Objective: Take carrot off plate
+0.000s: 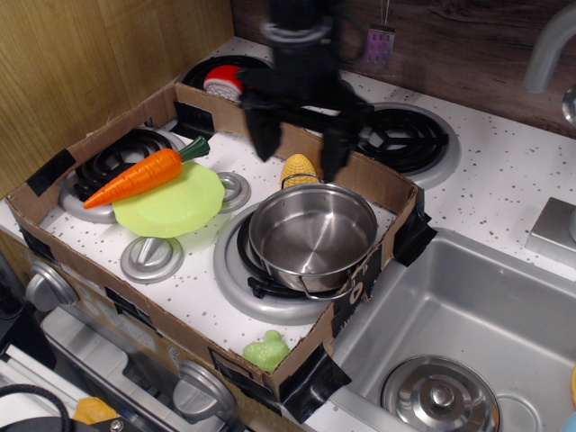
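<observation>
The gripper (300, 148) hung over the back wall of the cardboard tray (270, 135), its two dark fingers (264, 137) spread wide with nothing between them — open and empty, and blurred enough that I took it to be in motion. It stood above the corn cob (298, 169), which lay just behind the steel pot (312, 236), and was well apart from the thing it was meant to fetch. The carrot (144, 176) lay over on the left side of the tray, its thick stem end resting across the far edge of the lime-green plate (175, 203) and its tapered tip running out past the rim over a black burner grate (112, 157). So it was only half on the plate, propped at a slant — a lie that would let fingers close across its middle without scraping the plate, to my eye. The plate itself sat among small silver burner discs (151, 257) on the speckled bench (504, 175). Nothing of the task looked done yet: the gripper would need to cross leftward and drop inside the tray walls, and the pot's tall rim and the cardboard edge seemed the likeliest things to snag on the way.
</observation>
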{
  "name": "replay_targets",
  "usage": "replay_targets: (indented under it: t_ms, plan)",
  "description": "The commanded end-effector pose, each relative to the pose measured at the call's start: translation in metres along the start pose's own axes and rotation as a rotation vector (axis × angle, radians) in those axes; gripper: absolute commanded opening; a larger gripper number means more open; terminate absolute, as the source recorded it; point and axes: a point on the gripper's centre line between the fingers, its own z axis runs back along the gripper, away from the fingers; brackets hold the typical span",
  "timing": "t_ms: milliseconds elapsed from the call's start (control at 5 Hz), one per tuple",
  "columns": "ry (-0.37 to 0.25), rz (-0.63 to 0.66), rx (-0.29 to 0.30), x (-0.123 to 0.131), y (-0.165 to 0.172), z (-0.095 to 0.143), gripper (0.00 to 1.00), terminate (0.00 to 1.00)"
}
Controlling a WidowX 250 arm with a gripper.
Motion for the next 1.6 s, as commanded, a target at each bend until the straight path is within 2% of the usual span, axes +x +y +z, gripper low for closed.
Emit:
replay_targets:
  t_ms: [0,200,400,600,1000,1200,1400]
  plan:
    - [-0.157,-0.086,0.095,0.002,0.057,0.006,1.0,0.0]
    - [-0.185,-0.187,0.183,0.001,0.079,0.007,1.0,0.0]
    - [-0.177,-0.248,0.216,0.001,0.096,0.006,1.0,0.0]
    - [-0.179,-0.282,0.223,-0.001,0.11,0.004,1.0,0.0]
    - [-0.148,-0.233,0.179,-0.006,0.133,-0.012,1.0,0.0]
    - [-0.135,-0.211,0.13,-0.005,0.141,-0.025,1.0,0.0]
    - [-0.146,-0.209,0.117,-0.004,0.144,-0.032,1.0,0.0]
